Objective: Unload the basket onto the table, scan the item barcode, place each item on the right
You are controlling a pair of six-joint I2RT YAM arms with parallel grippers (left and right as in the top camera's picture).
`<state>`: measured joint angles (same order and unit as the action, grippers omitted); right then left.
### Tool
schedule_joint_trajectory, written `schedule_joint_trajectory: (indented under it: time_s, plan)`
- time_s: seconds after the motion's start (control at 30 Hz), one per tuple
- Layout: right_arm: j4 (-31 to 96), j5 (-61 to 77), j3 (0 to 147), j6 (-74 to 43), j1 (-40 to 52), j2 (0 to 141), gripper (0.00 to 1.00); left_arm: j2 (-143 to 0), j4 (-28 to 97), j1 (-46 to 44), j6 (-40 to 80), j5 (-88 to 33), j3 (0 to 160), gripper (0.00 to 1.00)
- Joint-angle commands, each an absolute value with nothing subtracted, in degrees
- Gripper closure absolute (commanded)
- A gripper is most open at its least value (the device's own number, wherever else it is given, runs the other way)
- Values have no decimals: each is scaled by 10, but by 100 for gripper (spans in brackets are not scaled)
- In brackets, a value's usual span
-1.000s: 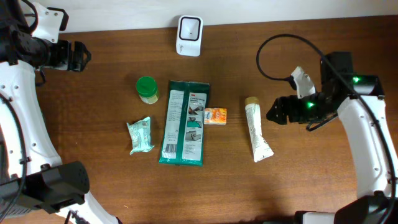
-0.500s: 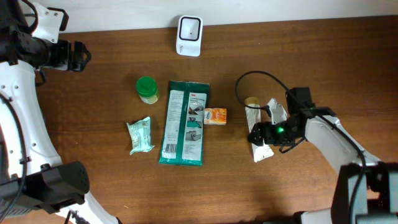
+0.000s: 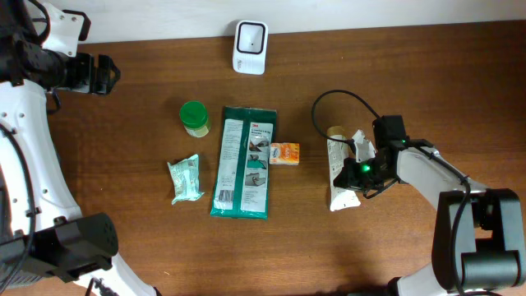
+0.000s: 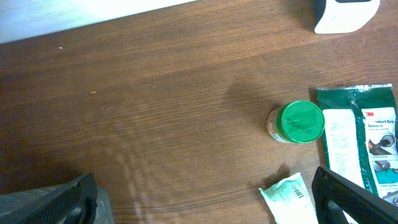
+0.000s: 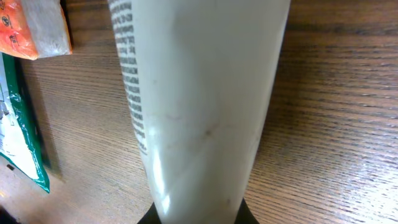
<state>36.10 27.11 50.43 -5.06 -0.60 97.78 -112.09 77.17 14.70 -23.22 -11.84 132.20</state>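
Note:
A white tube (image 3: 335, 156) with a tan cap lies on the wooden table right of centre. My right gripper (image 3: 355, 171) is down on its lower half and shut on it. In the right wrist view the tube (image 5: 199, 93) fills the frame, with printed text along its left side. Its near end sits between the dark jaws of the right gripper (image 5: 198, 214). The white barcode scanner (image 3: 250, 37) stands at the back edge. My left gripper (image 3: 103, 74) hovers at the far left, open and holding nothing. Both fingertips (image 4: 56, 202) show at the frame's bottom corners.
A green-lidded jar (image 3: 195, 117), a long green package (image 3: 244, 160), a small orange packet (image 3: 285, 153) and a mint pouch (image 3: 185, 179) lie left of the tube. A black cable (image 3: 329, 103) loops behind the right arm.
My right arm came in from the right, dropped onto the tube and shut on it. The tube's lower end slid slightly left. The left arm stayed still.

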Motion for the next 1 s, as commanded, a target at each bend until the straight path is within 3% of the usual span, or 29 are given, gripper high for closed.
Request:
schedule_joint_trajectory:
  time_s: [0.0,0.2,0.43,0.6,0.83,0.97]
  plan:
    - [355,253,498,-55,-4,991,96,-1126,773,148,-243,-127,1320,1]
    - [370,367,512,-17,-4,982,96,-1126,772,148,-243,-127,1320,1]
    - [481,461,619,30,-1,891,96,-1126,772,148,-243,-127,1320,1]
    - [480,514,664,18,66,824,96,-1126,772,148,-243,-127,1320,1]
    - [332,561,667,-141,203,824,96,-1126,772,148,-243,-127,1320,1]
    - [280,622,667,-171,213,824,96,-1126,772,148,-243,-127,1320,1]
